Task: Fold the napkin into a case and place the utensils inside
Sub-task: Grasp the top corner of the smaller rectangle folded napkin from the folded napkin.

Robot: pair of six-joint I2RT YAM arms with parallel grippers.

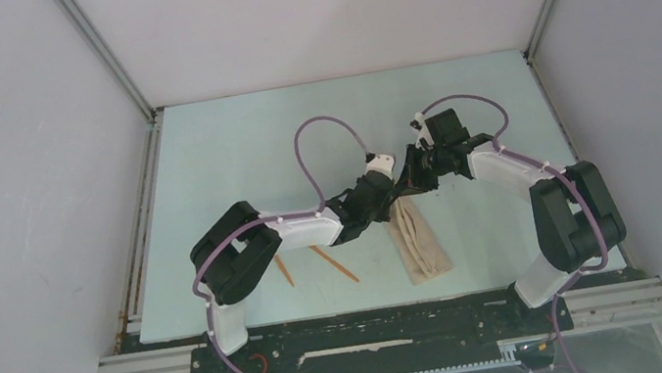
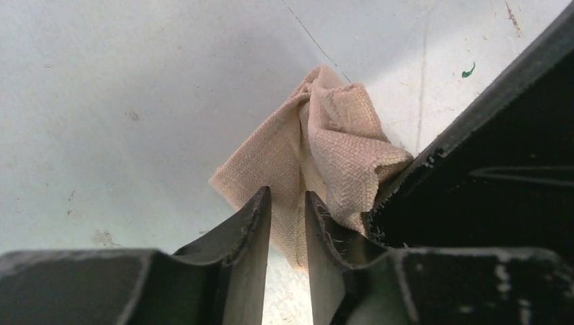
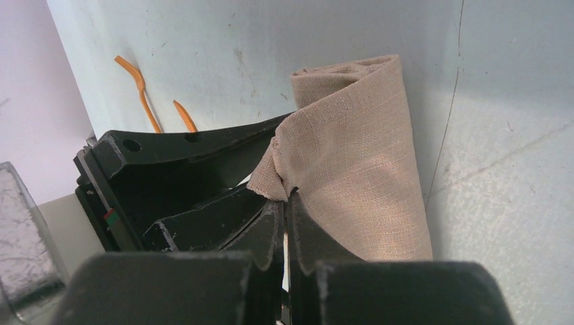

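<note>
Pinching napkin (image 3: pixel 359 176) in clamped right hand (image 3: pixel 285 206), clear only from right wrist, left hand (image 2: pixel 288 196) slightly parted

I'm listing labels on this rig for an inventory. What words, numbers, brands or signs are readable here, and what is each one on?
None: no readable text in any view.
Red-and-green tag on a black housing: too small to read.
Green mark on the table: a squiggle, not a letter.
Napkin and utensils: plain, unprinted.
</note>
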